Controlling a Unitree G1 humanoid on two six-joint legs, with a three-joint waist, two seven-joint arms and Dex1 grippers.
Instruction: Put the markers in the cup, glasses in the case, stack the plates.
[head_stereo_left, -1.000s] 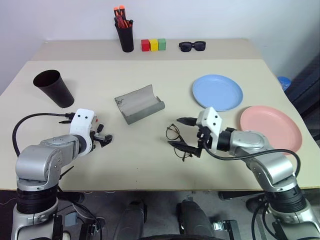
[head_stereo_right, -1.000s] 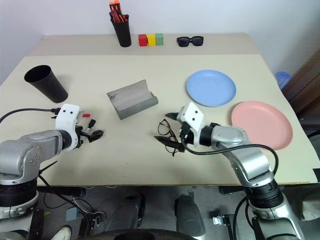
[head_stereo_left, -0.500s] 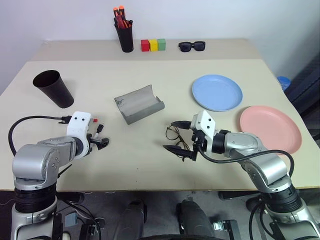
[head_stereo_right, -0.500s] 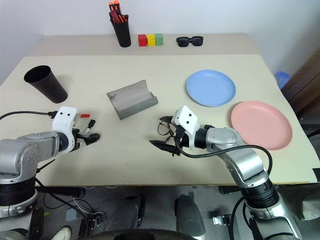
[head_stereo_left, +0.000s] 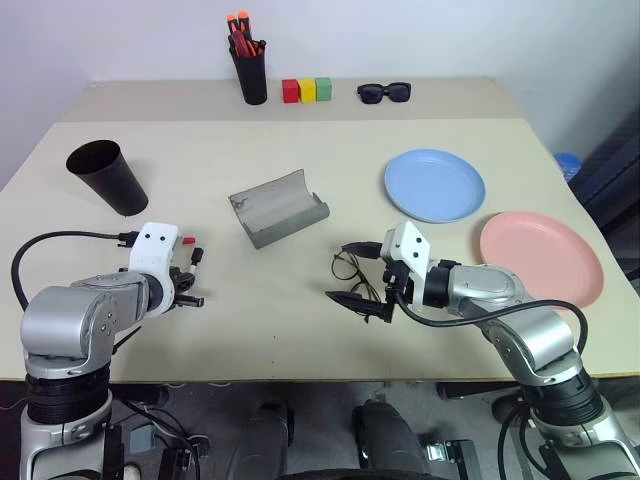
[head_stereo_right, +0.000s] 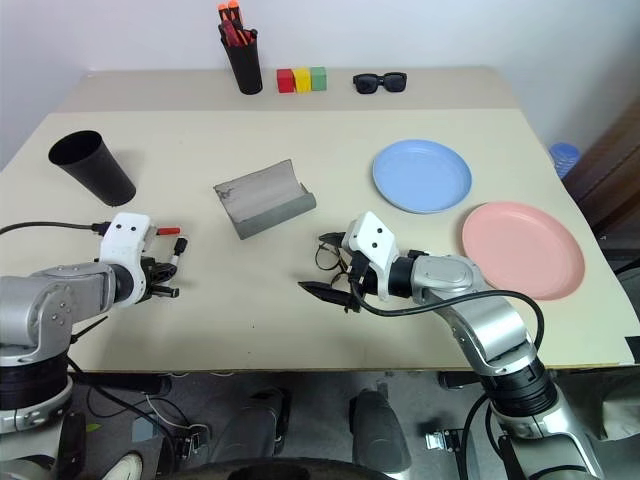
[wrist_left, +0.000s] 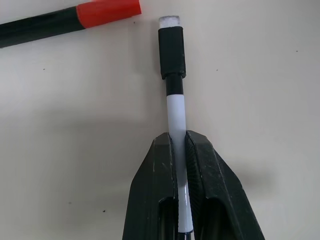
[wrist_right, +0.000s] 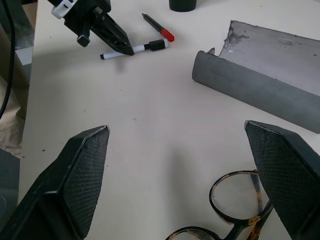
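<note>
Since a second ago my left gripper (wrist_left: 179, 150) has closed on the white marker (wrist_left: 176, 107) at lower left of the head view; the black, red-ended marker (wrist_left: 70, 17) lies just beside it, with the cup (head_stereo_left: 108, 177) above. Right of centre, my right gripper (head_stereo_left: 366, 275) gapes wide over the glasses (wrist_right: 235, 207), below the grey case (head_stereo_left: 277, 207).

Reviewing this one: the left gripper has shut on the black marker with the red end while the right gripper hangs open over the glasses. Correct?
Not quite. The left gripper is shut on the white-bodied marker, as the left wrist view shows; the red-ended marker lies free beside it. The right gripper does hang open over the glasses.
</note>
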